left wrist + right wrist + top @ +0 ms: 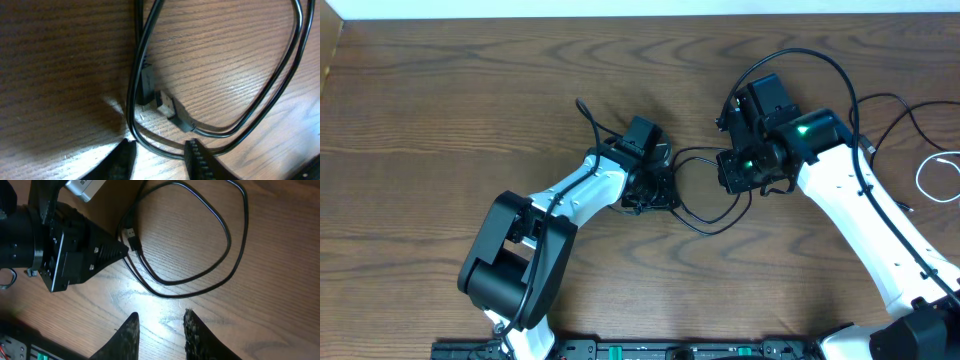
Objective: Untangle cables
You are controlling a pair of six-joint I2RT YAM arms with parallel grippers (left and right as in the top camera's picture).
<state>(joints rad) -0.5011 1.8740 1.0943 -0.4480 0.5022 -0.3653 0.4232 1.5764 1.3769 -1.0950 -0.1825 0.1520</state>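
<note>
Cables point(229, 240), thin glossy blk cords w/ small plug point(167, 107), are looping on grainy wood surface point(470, 80); L tool point(159, 150) is straddling one, grip unclear; R tool point(161, 322) is hanging released.

Black cable point(229, 239) looped flat — two plug ends point(172, 112) side by side, white cable point(919, 178) curled well apart

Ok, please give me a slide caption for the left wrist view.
Left claw set astride a black cable loop on the wooden table, two plug ends just ahead.
</note>
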